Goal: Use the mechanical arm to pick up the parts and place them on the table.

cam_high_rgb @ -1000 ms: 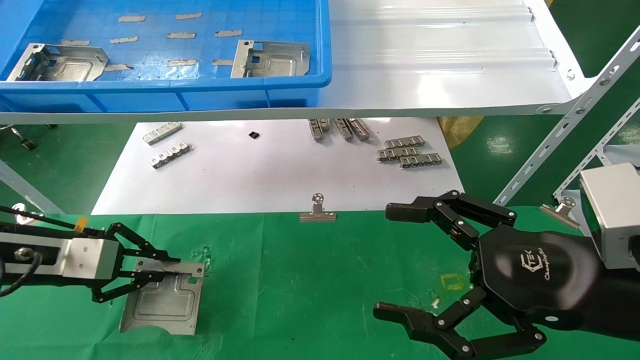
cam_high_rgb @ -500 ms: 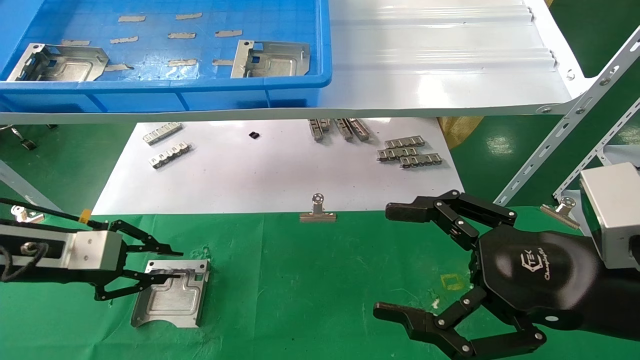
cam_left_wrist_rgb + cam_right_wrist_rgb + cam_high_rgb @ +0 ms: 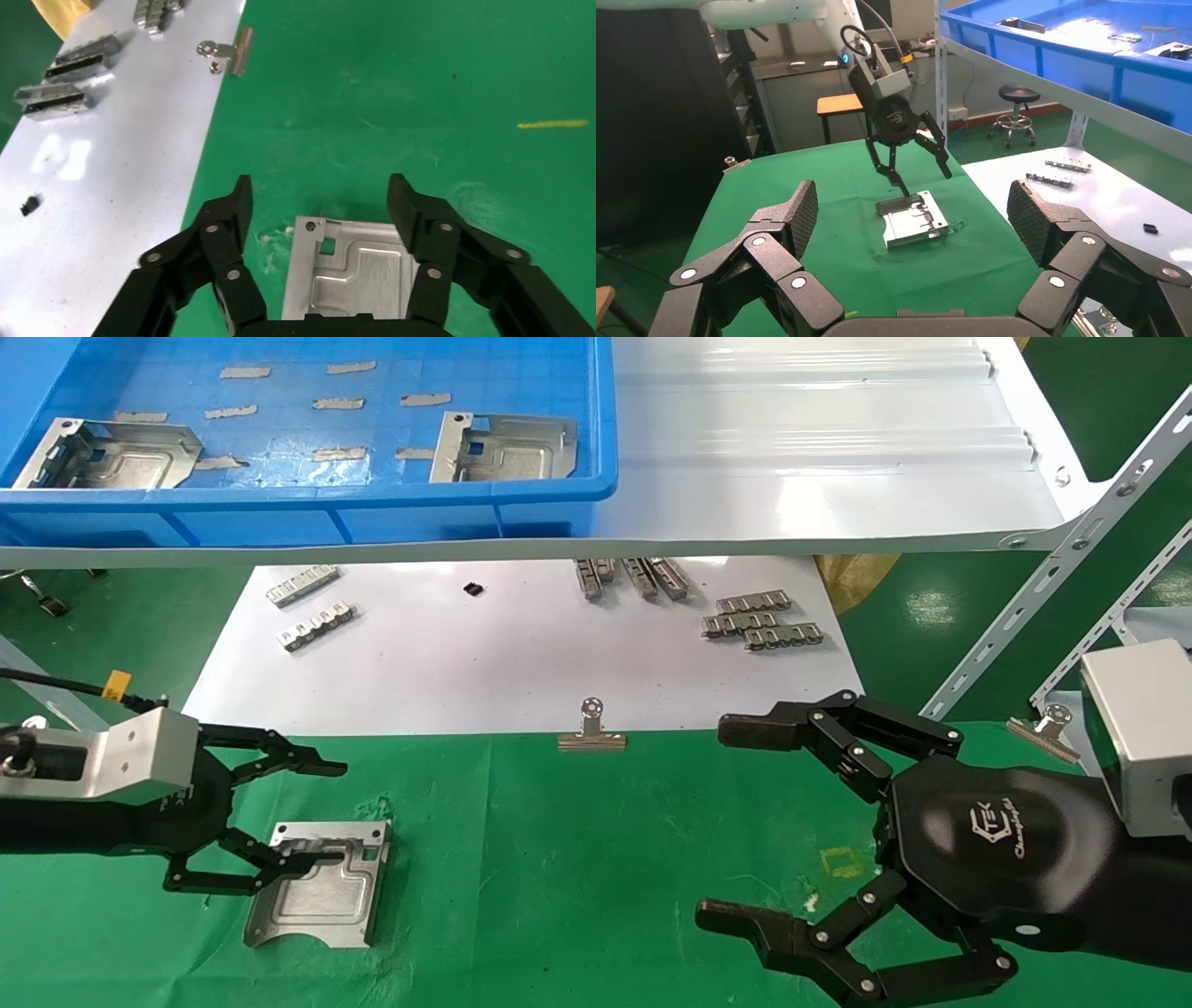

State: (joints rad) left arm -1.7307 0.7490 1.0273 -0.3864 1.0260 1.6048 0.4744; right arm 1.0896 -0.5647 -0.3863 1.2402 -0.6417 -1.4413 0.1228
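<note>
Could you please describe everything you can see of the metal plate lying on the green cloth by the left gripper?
The part is a silvery, roughly square sheet-metal plate lying flat on the green table. It has an embossed stepped recess, a small square hole and a round hole near one corner, and a curved cut-out on its near edge. The left gripper hangs open above it, seemingly not gripping.

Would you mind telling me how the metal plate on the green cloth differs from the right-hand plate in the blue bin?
The plate on the cloth lies flat on the green table, under the open left gripper; the plate in the bin sits up on the shelf inside the blue bin, with no gripper near. The cloth plate's curved cut-out faces the robot; the bin plate's folded edge is at its left. Both are silvery with a stepped recess.
</note>
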